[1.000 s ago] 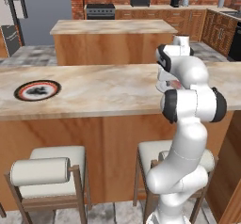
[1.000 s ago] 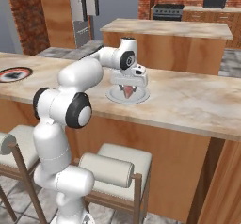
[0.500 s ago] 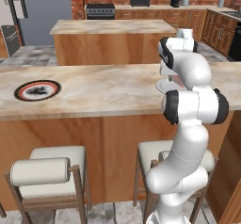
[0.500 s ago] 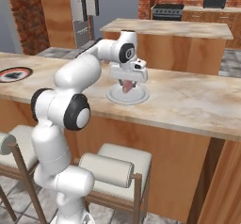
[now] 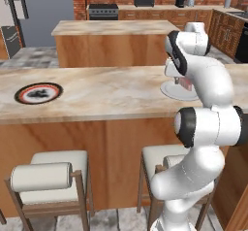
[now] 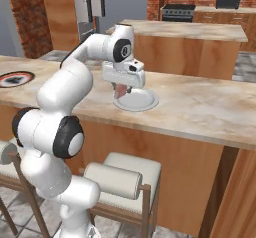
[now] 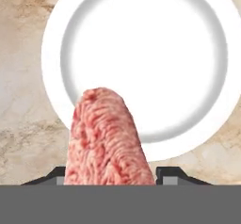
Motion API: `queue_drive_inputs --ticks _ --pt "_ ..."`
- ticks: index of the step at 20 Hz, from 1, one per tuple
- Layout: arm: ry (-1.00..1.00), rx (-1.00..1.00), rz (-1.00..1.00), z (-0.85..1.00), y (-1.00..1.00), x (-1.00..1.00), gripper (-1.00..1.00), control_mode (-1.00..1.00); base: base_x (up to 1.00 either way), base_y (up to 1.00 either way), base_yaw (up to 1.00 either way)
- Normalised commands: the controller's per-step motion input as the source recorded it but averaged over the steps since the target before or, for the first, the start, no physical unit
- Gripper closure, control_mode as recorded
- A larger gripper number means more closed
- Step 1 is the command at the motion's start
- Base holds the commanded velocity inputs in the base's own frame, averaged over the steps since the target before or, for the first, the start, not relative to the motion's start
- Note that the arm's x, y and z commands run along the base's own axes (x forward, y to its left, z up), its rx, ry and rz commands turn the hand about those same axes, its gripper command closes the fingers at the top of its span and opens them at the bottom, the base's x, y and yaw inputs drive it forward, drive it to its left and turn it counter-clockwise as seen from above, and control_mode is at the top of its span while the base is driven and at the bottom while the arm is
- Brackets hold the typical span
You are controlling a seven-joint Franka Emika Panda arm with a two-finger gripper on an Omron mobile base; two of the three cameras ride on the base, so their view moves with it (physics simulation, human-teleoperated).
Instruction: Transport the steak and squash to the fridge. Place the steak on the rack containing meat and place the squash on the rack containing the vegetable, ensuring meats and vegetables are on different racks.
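Right base view, arm bent over plate (image 6: 136, 101), jaws gripping steak (image 6: 120, 90) (lifted clear)

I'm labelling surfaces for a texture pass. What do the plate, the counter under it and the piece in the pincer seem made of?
Plate: glossy white, ceramic-looking, with a soft grey ring.
Counter: polished beige stone, veined like marble.
Steak: raw meat, pink with a grainy, mottled surface.

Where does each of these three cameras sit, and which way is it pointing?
Left base view: behind the arm's left, facing the counter; the arm rises lower right.
Right base view: behind its right, facing the same counter; the arm rises lower left.
Hand view: looks down along the pincer at the steak.
All three share the white plate.
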Motion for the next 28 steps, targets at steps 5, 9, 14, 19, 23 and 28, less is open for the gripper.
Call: queue_drive_inputs --ticks 5,9,14,19,23,28 --pt "-0.3 0.0 -0.01 0.53 0.27 -1.0 1.0 -1.0 0.0 0.0 0.0" --pt "-0.18 0.01 0.0 0.37 0.24 -1.0 1.0 -1.0 0.0 0.0 0.0" --pt "-0.2 0.01 0.0 0.21 0.19 -1.0 1.0 -1.0 0.0 0.0 0.0" --pt "-0.23 0.01 0.0 0.6 0.07 -0.96 1.0 -1.0 0.0 0.0 0.0" --pt "-0.07 0.04 0.0 0.64 0.15 -0.67 1.0 -1.0 0.0 0.0 0.0" --pt "-0.12 0.0 0.0 0.63 0.19 -0.48 1.0 -1.0 0.0 0.0 0.0"
